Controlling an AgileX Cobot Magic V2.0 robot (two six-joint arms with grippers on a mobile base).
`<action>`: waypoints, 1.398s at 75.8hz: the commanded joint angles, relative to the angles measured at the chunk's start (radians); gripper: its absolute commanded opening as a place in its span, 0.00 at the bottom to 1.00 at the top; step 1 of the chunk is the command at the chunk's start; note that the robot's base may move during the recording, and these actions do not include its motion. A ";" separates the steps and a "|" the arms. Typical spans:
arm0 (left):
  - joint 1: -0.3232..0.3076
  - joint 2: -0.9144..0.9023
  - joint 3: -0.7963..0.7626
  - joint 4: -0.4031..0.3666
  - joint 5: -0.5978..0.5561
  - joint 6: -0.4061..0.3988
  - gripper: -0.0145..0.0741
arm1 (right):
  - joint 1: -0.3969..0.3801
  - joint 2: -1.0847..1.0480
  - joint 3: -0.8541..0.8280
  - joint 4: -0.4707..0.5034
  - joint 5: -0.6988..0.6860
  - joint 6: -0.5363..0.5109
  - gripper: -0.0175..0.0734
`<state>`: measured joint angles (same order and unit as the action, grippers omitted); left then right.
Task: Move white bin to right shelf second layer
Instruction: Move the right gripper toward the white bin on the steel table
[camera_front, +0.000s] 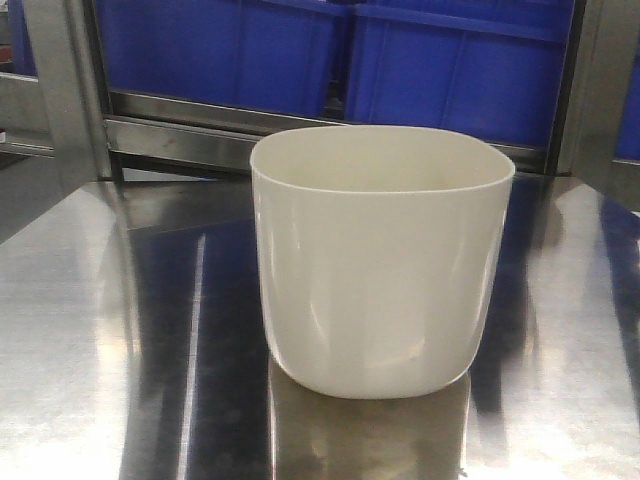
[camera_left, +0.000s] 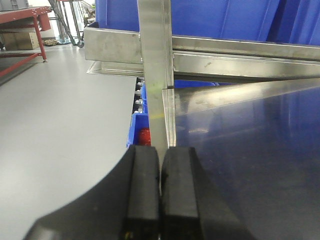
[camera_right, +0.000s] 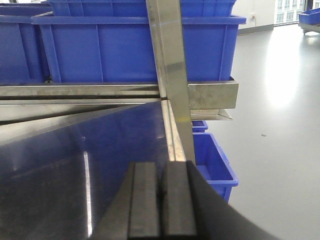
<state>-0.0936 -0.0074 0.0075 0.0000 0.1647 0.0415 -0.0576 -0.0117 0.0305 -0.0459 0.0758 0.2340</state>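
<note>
White bin: I see the white bin (camera_front: 380, 260) standing upright, mouth up, on the steel table top (camera_front: 90, 360), around the middle of it, with nothing touching it
Bin inside: only the upper inner wall shows, so I cannot tell what is at the bottom
Blue crates: two blue crates (camera_front: 300, 50) sit side by side on a steel rail (camera_front: 180, 135) just behind the table top's far edge
Left gripper: my left gripper (camera_left: 160, 192) has its black fingers pressed together on nothing, at the table top's left edge, near an upright post (camera_left: 156, 75)
Right gripper: my right gripper (camera_right: 161, 200) is likewise closed and empty, at the table top's right edge
Lower crate: another blue crate (camera_right: 212, 162) sits below the table top's right edge, on the grey floor (camera_right: 270, 150)
</note>
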 joint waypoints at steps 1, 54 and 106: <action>-0.005 -0.014 0.037 0.000 -0.087 -0.003 0.26 | -0.005 -0.018 -0.017 -0.010 -0.092 -0.004 0.25; -0.005 -0.014 0.037 0.000 -0.087 -0.003 0.26 | -0.005 -0.018 -0.017 -0.010 -0.092 -0.004 0.25; -0.005 -0.014 0.037 0.000 -0.087 -0.003 0.26 | -0.003 -0.018 -0.017 -0.010 -0.121 -0.004 0.25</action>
<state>-0.0936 -0.0074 0.0075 0.0000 0.1647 0.0415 -0.0576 -0.0117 0.0305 -0.0459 0.0663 0.2340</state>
